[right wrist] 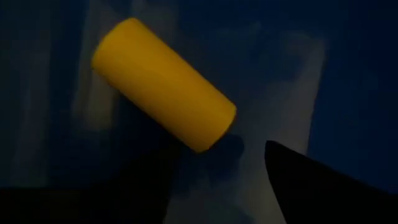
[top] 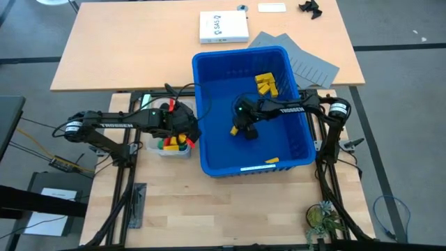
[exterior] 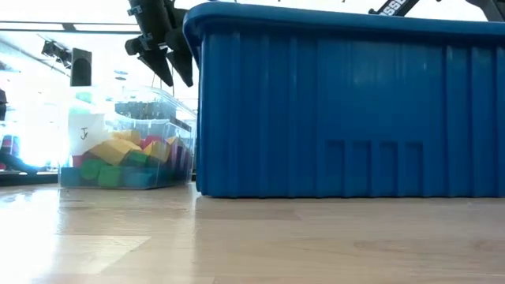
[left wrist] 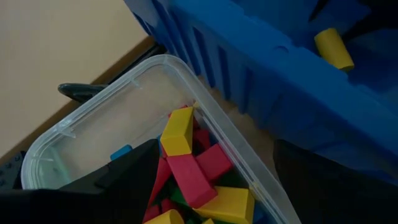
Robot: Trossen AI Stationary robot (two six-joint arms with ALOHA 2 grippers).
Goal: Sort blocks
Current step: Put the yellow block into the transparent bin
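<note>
Yellow cylinder block (right wrist: 163,92) just beyond right pincer (right wrist: 217,180).

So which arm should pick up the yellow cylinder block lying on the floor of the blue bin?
Right. The right gripper is already down inside the large blue plastic bin, fingers apart just beside the yellow cylinder block. The left gripper hangs open over the small clear plastic tub, outside the bin.

From my remote station: window glare washes the low view at nine o'clock; the right wrist view sits dim, softly blurred.
</note>
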